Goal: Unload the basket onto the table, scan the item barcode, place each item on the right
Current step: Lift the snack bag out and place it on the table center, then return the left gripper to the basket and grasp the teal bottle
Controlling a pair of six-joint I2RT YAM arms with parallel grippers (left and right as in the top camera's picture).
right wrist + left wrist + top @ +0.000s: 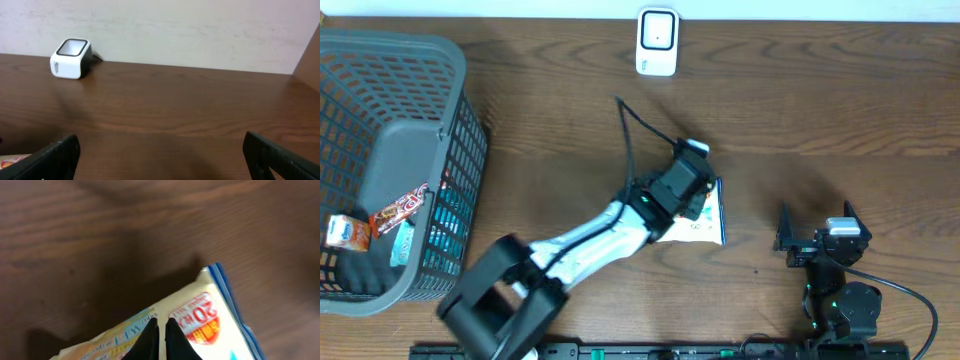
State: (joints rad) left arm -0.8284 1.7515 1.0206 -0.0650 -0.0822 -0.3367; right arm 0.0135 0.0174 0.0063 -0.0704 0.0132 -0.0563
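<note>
Packet (705, 228) sits mid-table, just right of centre, under my left gripper (161, 330). The jaws are fully together above the wrapper near its corner, so there's no grip yet, and the first risk is the film sliding out on the lift. The pouch looks floppy, so it may droop and tilt its face off the reader. I can't see a barcode on this face, so presenting the wrong side is the likely miss. Scanner (657, 42) is at 12 o'clock from the packet, small and loose-looking, so coming in low could shove it. Right gripper (817, 228) is at 3 o'clock, spread wide and empty. Basket (460, 60) at 9 o'clock is out of the path.
</note>
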